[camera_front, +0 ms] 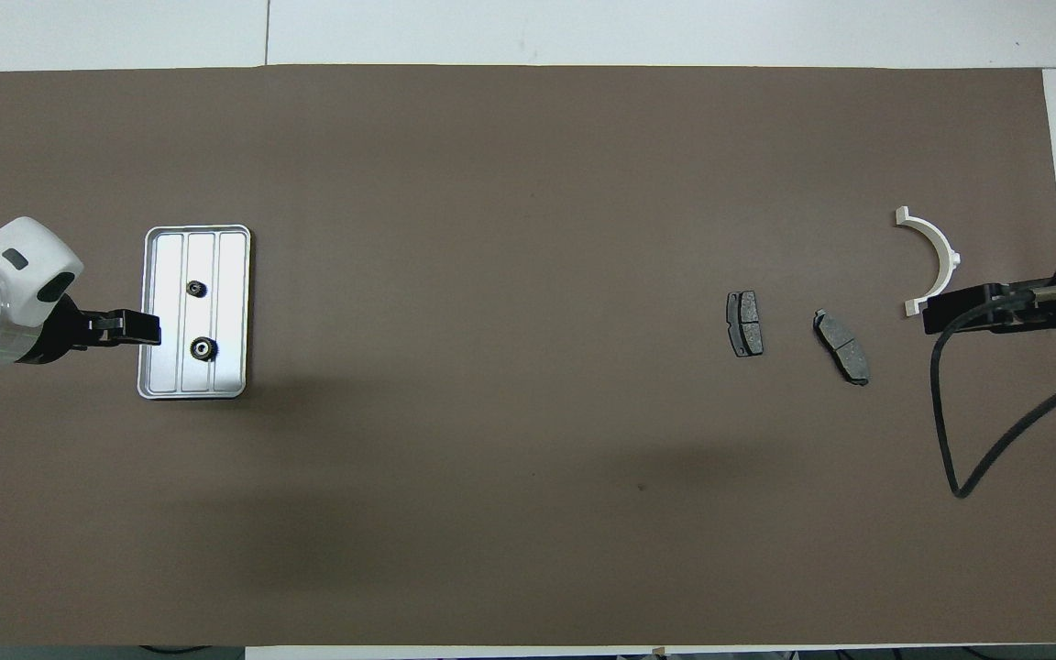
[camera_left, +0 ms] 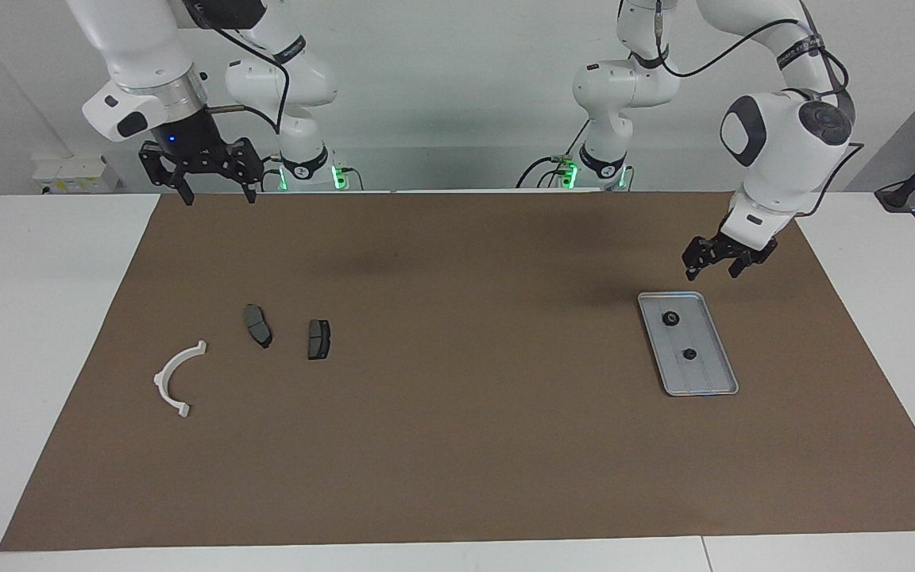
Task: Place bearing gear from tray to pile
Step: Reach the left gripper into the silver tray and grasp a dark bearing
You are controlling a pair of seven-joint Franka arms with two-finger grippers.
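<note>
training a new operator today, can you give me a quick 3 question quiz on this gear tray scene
1. True or false: both gears lie in the tray.
2. Which gripper is over the tray's end nearer the robots? A) left gripper B) right gripper
3. Fill in: the pile holds a white bracket and ___ brake pads.

Key:
1. True; neither gear is held.
2. A; it hangs open, touching nothing, while the right arm waits, open, at the brown mat's edge.
3. two
</note>
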